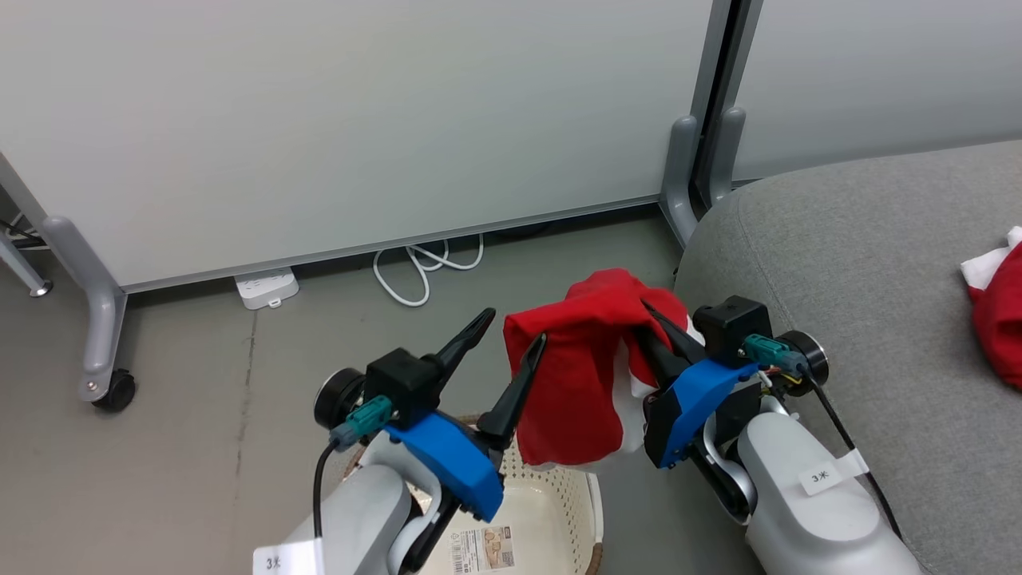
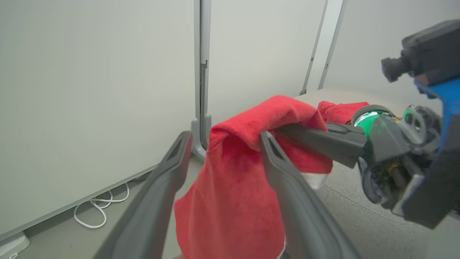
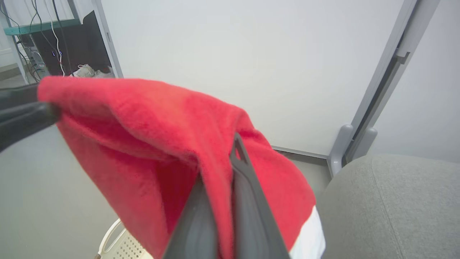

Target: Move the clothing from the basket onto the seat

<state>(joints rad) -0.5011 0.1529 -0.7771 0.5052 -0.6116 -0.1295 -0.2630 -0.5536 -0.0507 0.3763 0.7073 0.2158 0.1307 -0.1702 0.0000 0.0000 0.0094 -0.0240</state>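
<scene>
A red piece of clothing (image 1: pixel 571 375) with white trim hangs in the air above the basket (image 1: pixel 559 499), just left of the seat (image 1: pixel 862 255). My right gripper (image 1: pixel 651 313) is shut on the clothing's upper right fold, and its fingers (image 3: pixel 248 201) are half wrapped in the fabric. My left gripper (image 1: pixel 509 339) stands open at the clothing's left corner, one finger (image 2: pixel 287 183) in front of the fabric and the other finger (image 2: pixel 161 180) off to the side. A second red and white piece of clothing (image 1: pixel 998 319) lies on the seat at the far right.
A grey partition panel (image 1: pixel 319 120) on castors (image 1: pixel 112 391) stands behind, with a white power strip (image 1: pixel 267 287) and a coiled white cable (image 1: pixel 423 267) on the floor at its foot. The basket's rim (image 3: pixel 111 237) sits beside the seat's rounded edge (image 3: pixel 359 194).
</scene>
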